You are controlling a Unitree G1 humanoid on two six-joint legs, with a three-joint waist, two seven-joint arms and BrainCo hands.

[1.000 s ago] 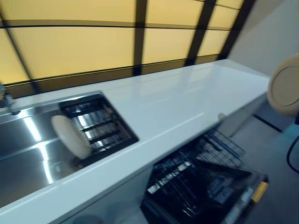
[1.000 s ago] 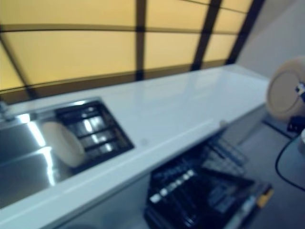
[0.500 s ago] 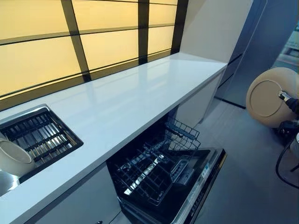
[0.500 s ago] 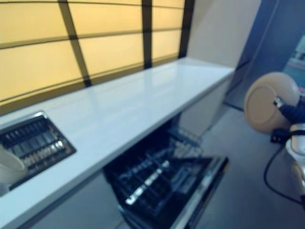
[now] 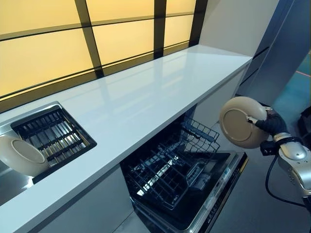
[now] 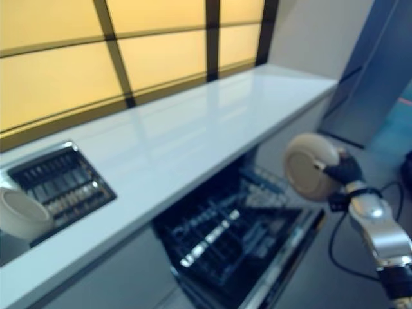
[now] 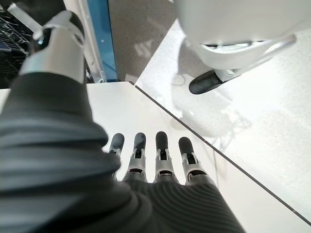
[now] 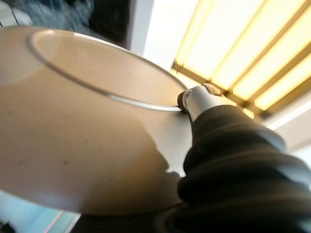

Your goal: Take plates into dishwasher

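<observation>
Two beige plates: one [image 5: 241,122] pinched in right hand [image 5: 268,124], one [image 5: 20,155] in sink [image 5: 6,180].

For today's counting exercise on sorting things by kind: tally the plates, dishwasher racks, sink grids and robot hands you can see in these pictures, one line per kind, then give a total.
Plates: 2, one plate held by the right hand, one plate leaning in the sink
Dishwasher racks: 1, dishwasher rack
Sink grids: 1, dark sink grid
Robot hands: 2, right hand, left hand
Total: 6
</observation>
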